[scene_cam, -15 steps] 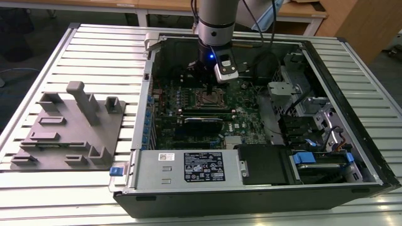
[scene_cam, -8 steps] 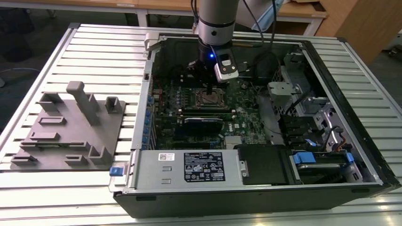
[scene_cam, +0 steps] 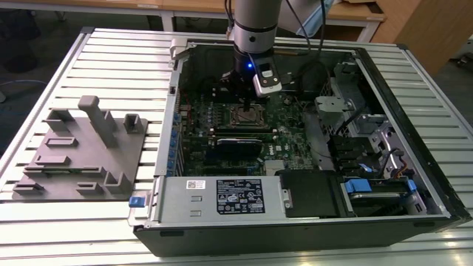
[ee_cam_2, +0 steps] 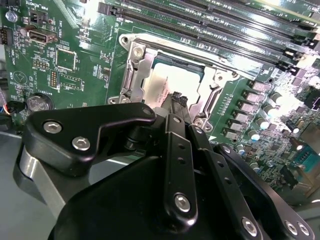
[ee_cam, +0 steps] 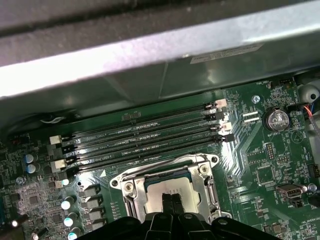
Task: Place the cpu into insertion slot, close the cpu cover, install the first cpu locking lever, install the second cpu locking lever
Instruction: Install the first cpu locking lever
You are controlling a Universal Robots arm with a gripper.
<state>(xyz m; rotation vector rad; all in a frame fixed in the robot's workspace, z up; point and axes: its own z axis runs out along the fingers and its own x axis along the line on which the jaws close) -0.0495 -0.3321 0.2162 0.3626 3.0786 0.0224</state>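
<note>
In the exterior view the arm's hand [scene_cam: 246, 105] dips into the open computer case [scene_cam: 414, 127] on the table [scene_cam: 111, 55], right over the insertion slot [scene_cam: 247, 116]. In the second wrist view its fingertips [ee_cam_2: 176, 100] look pinched together, touching the cpu [ee_cam_2: 167, 82] seated under the cpu cover [ee_cam_2: 137, 70]. In the first wrist view the fingers [ee_cam: 170, 202] press mid-chip — too hard a push might bend socket contacts.

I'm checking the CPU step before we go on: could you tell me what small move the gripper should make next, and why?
Probably a short, straight lift. The cpu already lies flat inside the cpu cover, and the gripper sits right on the chip's top, so it should clear the socket.
</note>
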